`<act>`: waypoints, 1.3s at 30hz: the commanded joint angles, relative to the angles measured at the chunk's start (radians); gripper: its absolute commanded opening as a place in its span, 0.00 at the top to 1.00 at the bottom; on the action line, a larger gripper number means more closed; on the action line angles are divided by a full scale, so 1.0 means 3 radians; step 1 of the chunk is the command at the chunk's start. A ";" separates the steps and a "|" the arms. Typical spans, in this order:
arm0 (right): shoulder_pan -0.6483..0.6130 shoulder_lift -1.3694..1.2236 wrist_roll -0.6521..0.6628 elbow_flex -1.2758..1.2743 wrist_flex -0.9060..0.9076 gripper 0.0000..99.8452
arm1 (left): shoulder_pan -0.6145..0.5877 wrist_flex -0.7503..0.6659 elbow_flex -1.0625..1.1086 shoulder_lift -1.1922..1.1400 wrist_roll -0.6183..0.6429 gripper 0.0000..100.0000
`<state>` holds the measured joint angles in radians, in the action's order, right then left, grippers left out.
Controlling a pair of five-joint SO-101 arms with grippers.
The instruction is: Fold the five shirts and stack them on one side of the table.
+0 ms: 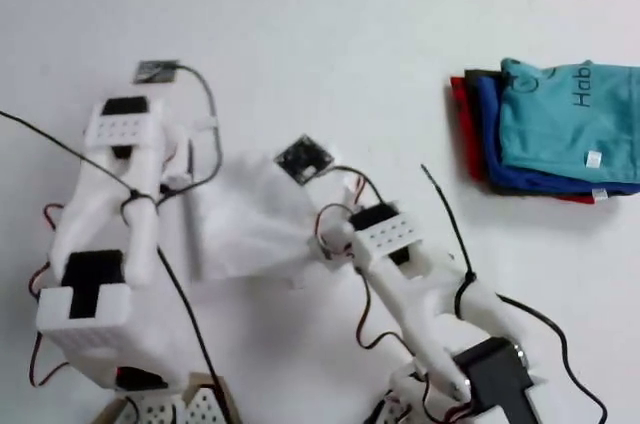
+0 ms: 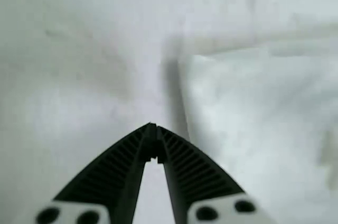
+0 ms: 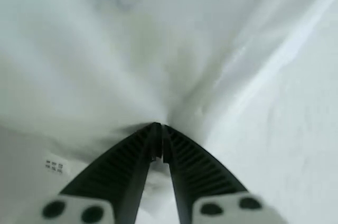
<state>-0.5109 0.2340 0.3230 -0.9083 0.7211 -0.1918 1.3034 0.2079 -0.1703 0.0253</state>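
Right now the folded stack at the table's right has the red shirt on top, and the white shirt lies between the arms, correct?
No: the teal shirt tops the stack; the red shirt shows as an edge underneath, as the high view shows. The part about the white shirt is right.

The teal shirt [image 1: 565, 114] runs off the right edge with its print cut short. It covers all but thin strips of the blue shirt [image 1: 487, 134], red shirt [image 1: 460, 119] and a dark layer [image 1: 482, 75] beneath. The white shirt [image 1: 245, 219] blends into the white table [image 1: 330, 34], and the right arm [image 1: 400, 244] hides its right corner. The right gripper [image 3: 158, 128] has its closed tips buried in gathered cloth. Whether the left gripper [image 2: 151, 129], tips together, pinches any cloth is unclear
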 commanded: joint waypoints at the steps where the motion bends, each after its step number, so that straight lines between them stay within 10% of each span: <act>1: 0.0069 0.0038 -0.0026 0.0332 0.0115 0.98 | 0.0184 0.0557 -0.0248 0.0046 -0.0051 0.97; 18: 0.0222 -0.0903 -0.0491 0.2030 0.0442 0.98 | 0.0317 -0.0772 0.2146 0.1923 -0.0409 0.97; 39: 0.0478 -0.2877 -0.0655 0.4230 0.1501 0.98 | 0.0639 -0.1258 0.2585 0.1488 -0.0522 0.97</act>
<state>-0.3867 -0.6345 0.1266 0.2977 1.1216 -0.0123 0.9214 0.9889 0.2808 -0.1266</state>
